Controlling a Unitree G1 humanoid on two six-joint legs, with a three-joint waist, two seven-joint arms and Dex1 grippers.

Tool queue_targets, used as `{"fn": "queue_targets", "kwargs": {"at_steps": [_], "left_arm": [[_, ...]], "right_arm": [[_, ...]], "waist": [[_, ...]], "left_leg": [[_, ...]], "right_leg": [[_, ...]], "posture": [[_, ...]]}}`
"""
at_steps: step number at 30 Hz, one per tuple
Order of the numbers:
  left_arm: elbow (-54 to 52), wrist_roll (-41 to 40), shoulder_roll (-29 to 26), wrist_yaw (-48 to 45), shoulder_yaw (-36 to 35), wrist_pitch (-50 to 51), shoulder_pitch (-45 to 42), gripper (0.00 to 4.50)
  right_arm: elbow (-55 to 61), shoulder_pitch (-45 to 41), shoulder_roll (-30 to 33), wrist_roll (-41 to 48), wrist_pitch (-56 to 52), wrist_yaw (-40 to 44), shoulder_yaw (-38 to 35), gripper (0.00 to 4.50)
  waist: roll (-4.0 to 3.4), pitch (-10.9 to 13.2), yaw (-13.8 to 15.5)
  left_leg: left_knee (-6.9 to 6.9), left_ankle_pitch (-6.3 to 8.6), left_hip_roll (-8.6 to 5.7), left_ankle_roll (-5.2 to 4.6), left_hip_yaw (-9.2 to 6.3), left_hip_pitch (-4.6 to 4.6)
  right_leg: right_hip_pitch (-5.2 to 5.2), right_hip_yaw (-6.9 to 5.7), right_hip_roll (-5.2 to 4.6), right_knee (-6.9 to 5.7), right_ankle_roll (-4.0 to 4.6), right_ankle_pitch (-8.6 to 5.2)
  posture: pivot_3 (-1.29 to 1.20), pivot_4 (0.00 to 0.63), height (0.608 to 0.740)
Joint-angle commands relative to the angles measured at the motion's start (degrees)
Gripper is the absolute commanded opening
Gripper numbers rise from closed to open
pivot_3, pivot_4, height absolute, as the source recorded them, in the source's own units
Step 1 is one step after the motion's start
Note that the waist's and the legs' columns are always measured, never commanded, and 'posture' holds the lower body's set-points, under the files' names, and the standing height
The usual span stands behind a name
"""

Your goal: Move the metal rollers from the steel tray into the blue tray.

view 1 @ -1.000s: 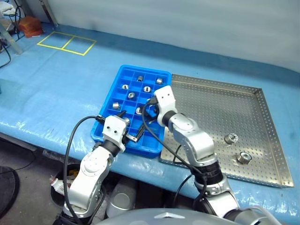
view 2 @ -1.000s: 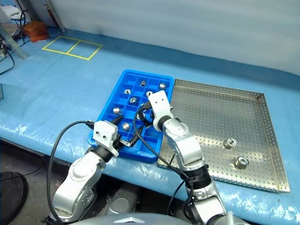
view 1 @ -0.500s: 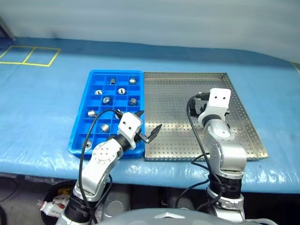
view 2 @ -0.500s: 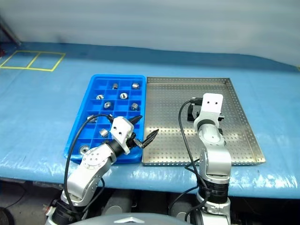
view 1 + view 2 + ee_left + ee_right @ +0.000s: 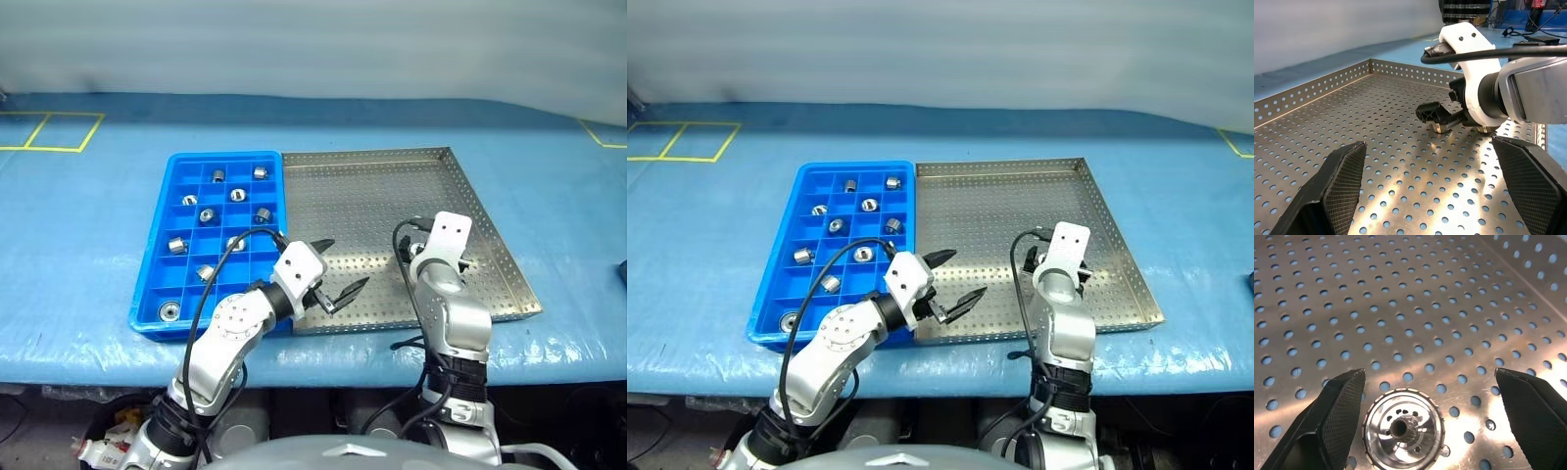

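One metal roller (image 5: 1403, 429) lies between your right pincer's (image 5: 1430, 396) spread fingers near the steel tray's (image 5: 392, 186) front right corner, ready for clenching. Your left pincer (image 5: 338, 277) hangs released, empty. Ten rollers already fill the blue tray (image 5: 157, 262).

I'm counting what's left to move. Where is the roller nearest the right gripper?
In the right wrist view, a metal roller lies on the steel tray floor, between the open fingers of the right gripper, closer to one finger.
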State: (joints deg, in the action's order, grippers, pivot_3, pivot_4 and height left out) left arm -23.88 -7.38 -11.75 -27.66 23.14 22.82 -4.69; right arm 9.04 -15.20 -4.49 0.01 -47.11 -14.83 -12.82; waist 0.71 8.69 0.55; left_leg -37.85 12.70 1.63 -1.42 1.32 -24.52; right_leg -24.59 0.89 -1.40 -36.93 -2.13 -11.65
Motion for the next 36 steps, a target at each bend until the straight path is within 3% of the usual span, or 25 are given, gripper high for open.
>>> {"fn": "queue_targets", "kwargs": {"at_steps": [1,4,10,11,22,31,36], "left_arm": [[-1.2,-0.3,0.2,-0.1,0.2,-0.7,-0.1,4.5],[-1.6,-0.3,0.2,0.2,-0.1,-0.5,0.2,4.5],[-2.4,-0.3,0.7,2.3,-2.0,-0.2,1.1,4.5],[-2.6,-0.3,0.7,2.7,-2.4,-0.2,1.3,4.5],[-4.6,1.5,1.5,9.5,-8.3,-4.2,5.5,4.5],[-9.9,2.1,-2.9,9.5,-13.7,-8.7,14.1,4.5],[-11.8,-2.6,-4.8,6.4,-16.5,-9.3,18.5,4.5]], "right_arm": [[-0.5,0.4,-1.4,0.9,2.0,0.6,1.1,4.46],[-0.2,0.6,-1.4,1.0,1.9,0.5,1.6,3.85],[5.4,-0.3,-1.0,0.9,-2.6,1.7,5.5,1.9],[6.7,-0.6,-0.8,0.8,-3.7,2.1,6.6,1.75],[14.1,-11.1,4.8,3.9,-11.0,15.4,21.4,1.75],[10.2,-15.7,4.0,5.9,-10.1,21.6,27.2,1.75],[9.6,-15.4,3.8,7.2,-10.5,24.7,29.7,1.75]], "waist": [[0.0,0.0,0.0],[-0.01,0.0,0.1],[-0.03,0.0,0.2],[-0.04,0.0,0.2],[-0.06,0.0,1.8],[-0.06,0.1,5.0],[-0.09,0.1,6.7]], "left_leg": [[0.0,0.0,0.0,0.0,0.0,0.01],[-0.01,0.0,0.0,-0.01,-0.01,0.02],[0.01,0.0,0.02,-0.01,-0.02,0.0],[0.01,0.0,0.04,-0.01,-0.01,0.0],[0.02,-0.01,0.03,-0.01,-0.05,-0.02],[0.21,0.0,0.04,0.0,-0.14,-0.05],[0.23,0.0,0.22,0.0,-0.12,-0.07]], "right_leg": [[0.01,0.01,0.0,0.0,0.0,0.0],[0.01,0.01,0.0,0.0,-0.01,0.01],[-0.01,0.02,0.0,0.0,-0.01,0.01],[-0.03,0.03,0.0,0.0,-0.01,0.01],[-0.02,-0.03,-0.03,0.02,-0.03,0.02],[-0.06,-0.14,-0.04,0.09,0.06,-0.04],[-0.09,-0.19,-0.14,0.14,0.06,-0.05]], "posture": [[0.09,0.15,0.74],[0.1,0.15,0.74],[0.11,0.15,0.74],[0.15,0.15,0.74],[0.27,0.15,0.74],[0.39,0.15,0.74],[0.43,0.15,0.74]]}}
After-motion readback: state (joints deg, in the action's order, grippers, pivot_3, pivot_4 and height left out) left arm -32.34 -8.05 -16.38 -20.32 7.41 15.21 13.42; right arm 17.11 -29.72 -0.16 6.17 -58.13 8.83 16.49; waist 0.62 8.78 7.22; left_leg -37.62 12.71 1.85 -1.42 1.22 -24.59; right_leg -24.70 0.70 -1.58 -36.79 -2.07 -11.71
